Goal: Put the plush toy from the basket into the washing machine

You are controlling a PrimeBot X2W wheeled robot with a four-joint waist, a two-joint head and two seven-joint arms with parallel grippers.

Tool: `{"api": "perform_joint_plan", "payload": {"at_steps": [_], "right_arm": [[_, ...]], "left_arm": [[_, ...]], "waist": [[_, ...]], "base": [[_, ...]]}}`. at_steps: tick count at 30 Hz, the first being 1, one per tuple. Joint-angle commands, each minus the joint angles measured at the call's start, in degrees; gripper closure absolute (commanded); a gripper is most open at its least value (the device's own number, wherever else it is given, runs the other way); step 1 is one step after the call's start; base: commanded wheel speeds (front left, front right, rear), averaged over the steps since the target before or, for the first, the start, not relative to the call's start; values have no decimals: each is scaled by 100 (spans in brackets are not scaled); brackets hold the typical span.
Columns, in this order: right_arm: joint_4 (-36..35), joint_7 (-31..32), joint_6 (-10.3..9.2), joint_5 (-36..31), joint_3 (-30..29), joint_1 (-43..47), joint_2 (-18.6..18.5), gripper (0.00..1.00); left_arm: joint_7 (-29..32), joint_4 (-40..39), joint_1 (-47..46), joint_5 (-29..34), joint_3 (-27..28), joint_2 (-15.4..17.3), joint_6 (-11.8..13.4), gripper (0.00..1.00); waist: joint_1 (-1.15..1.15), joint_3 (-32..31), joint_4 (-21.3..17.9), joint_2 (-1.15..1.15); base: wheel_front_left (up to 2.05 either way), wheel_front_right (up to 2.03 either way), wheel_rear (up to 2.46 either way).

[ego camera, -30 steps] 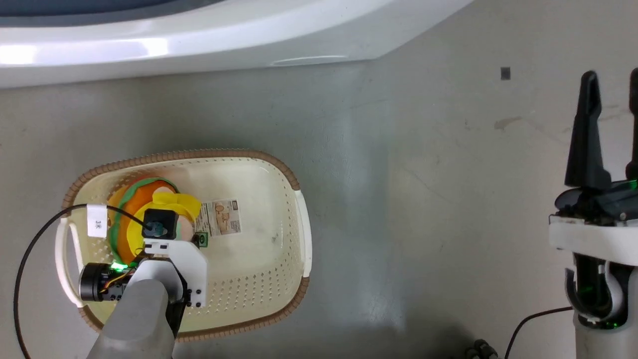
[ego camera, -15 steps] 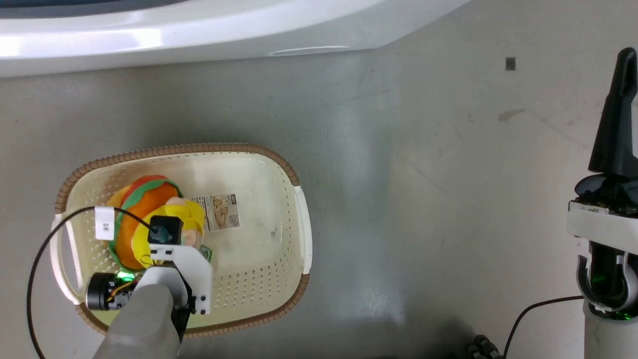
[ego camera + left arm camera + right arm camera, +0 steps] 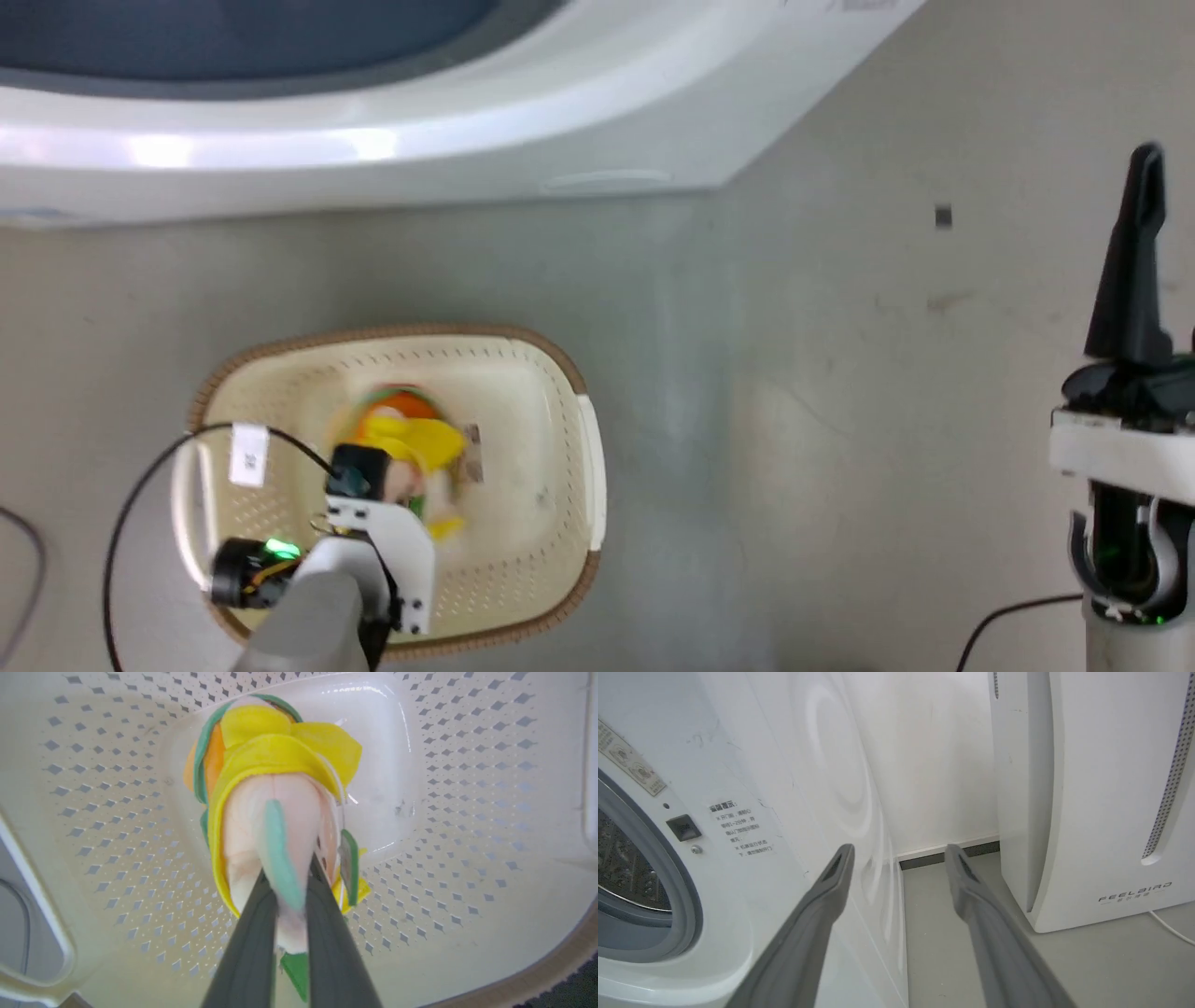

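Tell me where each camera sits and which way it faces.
Left wrist view: on the left arm, looking down into the basket; the left gripper is shut on the plush toy.
Right wrist view: on the right arm, looking between the washing machine and the FEELBIRD appliance; the right gripper is open.
Head view: on the head, looking down at floor, basket and washing machine; pale left forearm and right gripper show.
Shared: head and left wrist views both show basket and plush toy.
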Motion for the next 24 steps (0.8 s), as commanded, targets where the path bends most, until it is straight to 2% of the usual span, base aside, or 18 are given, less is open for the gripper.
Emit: {"api": "perform_joint_plan", "payload": {"at_steps": [1, 15, 24], "right_arm": [[44, -26, -4, -10, -4, 123, -3, 0], [253, -26, -4, -45, 36, 795, -3, 0], [310, -26, -4, -97, -12, 1278, -3, 0]], "left_arm": [[-110, 8, 131, -15, -34, -56, -67, 100], [-802, -65, 777, -172, -126, -207, -303, 100], [-881, -793, 1164, -218, -96, -252, -312, 100]], "waist": [[0, -413, 173, 0], [0, -1818, 503, 0], [0, -2470, 646, 0]], "base": [[0, 0, 0], [0, 0, 0], [0, 0, 0]]}}
